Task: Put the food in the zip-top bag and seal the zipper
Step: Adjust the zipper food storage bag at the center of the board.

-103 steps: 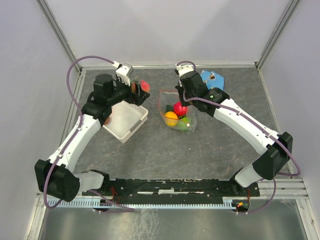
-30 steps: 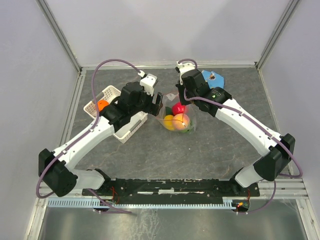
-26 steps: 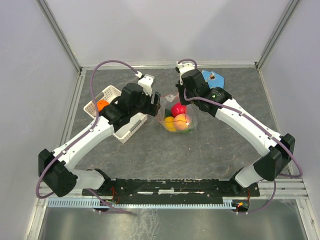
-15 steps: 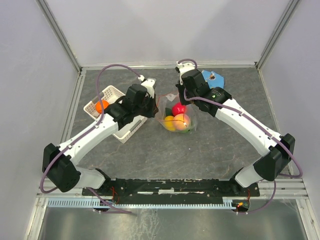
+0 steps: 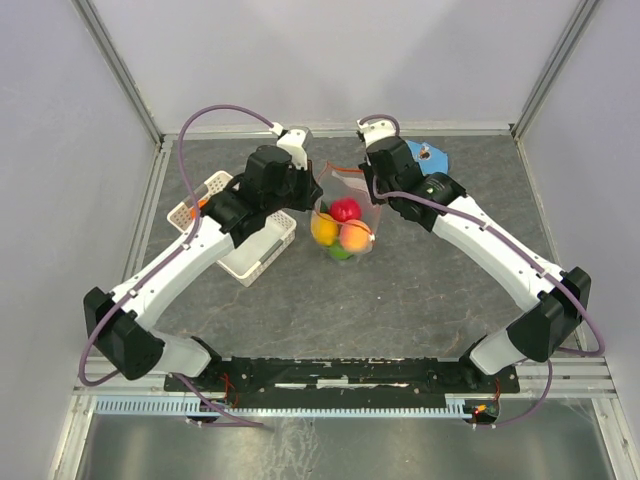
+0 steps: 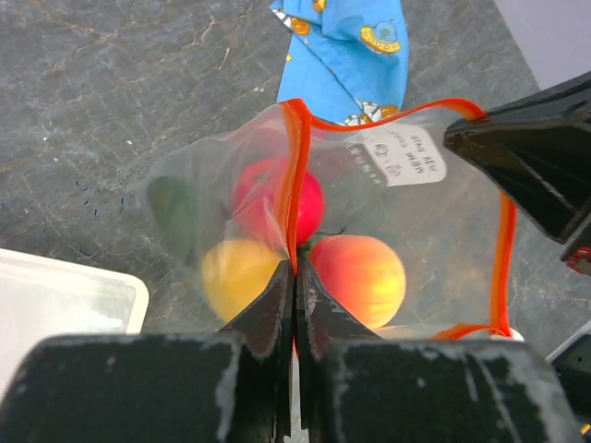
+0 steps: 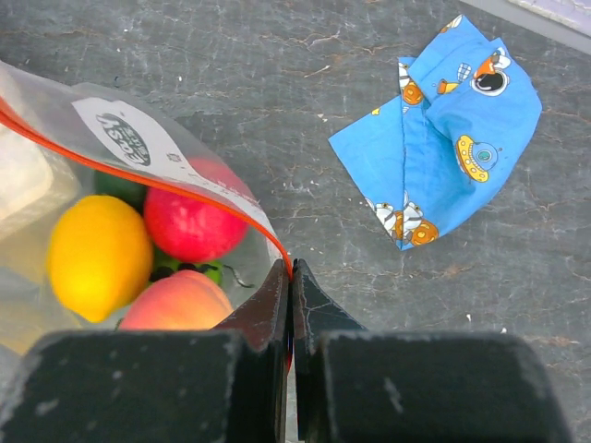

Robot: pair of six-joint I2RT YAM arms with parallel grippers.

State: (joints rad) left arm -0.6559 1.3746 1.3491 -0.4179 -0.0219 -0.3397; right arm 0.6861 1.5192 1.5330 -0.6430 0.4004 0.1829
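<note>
2 pincers (image 6: 294, 277) (image 7: 290, 272) pinch the zipper (image 6: 295, 185).

Left arm (image 5: 168, 276): white link shells between black joint housings.
Right arm (image 5: 500, 250): matching white shells and black joints.
Cables (image 5: 225, 108): purple-grey, one looping free beside each arm from base to wrist.
Left fingers (image 6: 263, 318): matte black, tapering wedges; inner edges scuffed pale grey.
Right fingers (image 7: 266, 305): matte black, same wedge form, lightly scratched.
Base rail (image 5: 350, 372): black plate joining both arm bases.

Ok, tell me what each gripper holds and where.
Both pinch the zipper of the zip-top bag: left gripper on one side of the mouth, right gripper on the other.
</note>
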